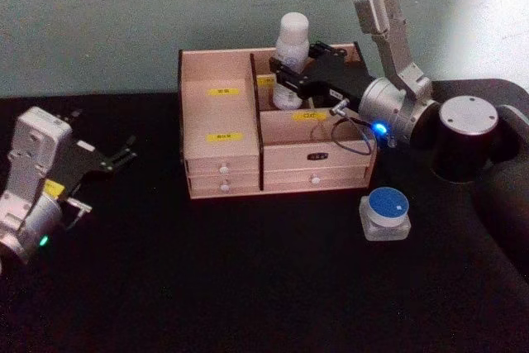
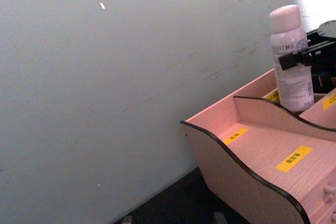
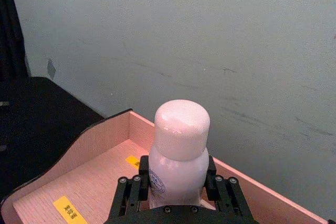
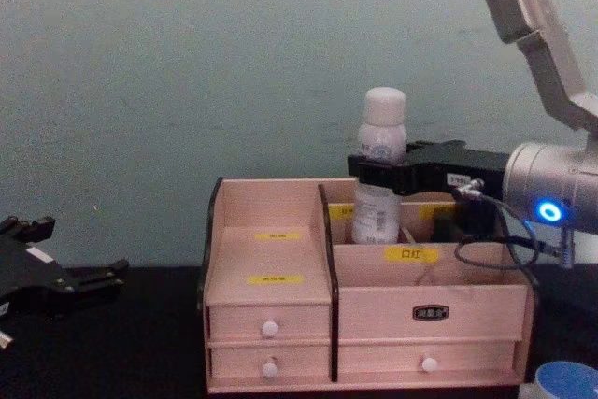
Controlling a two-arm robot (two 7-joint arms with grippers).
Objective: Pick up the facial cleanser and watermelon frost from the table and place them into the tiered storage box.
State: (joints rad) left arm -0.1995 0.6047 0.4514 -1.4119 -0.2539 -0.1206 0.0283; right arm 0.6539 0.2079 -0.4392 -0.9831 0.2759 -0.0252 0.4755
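The facial cleanser (image 1: 293, 37), a white bottle with a rounded cap, is held upright, being lowered into the back right compartment of the tiered storage box (image 1: 216, 134). My right gripper (image 1: 288, 78) reaches over the box from the right and is shut on the bottle's body. In the right wrist view the black fingers (image 3: 128, 192) press on both sides of the bottle (image 3: 178, 150). The watermelon frost (image 1: 387, 214), a small clear jar with a blue lid, sits on the black table in front of the box's right end. My left gripper (image 1: 124, 153) rests open at the far left.
A grey-green wall (image 1: 124, 14) rises right behind the box. A black cylinder (image 1: 464, 138) stands at the right, beside the right arm. The black table (image 1: 248, 287) stretches in front of the box, whose two rows of drawers (image 4: 271, 328) are closed.
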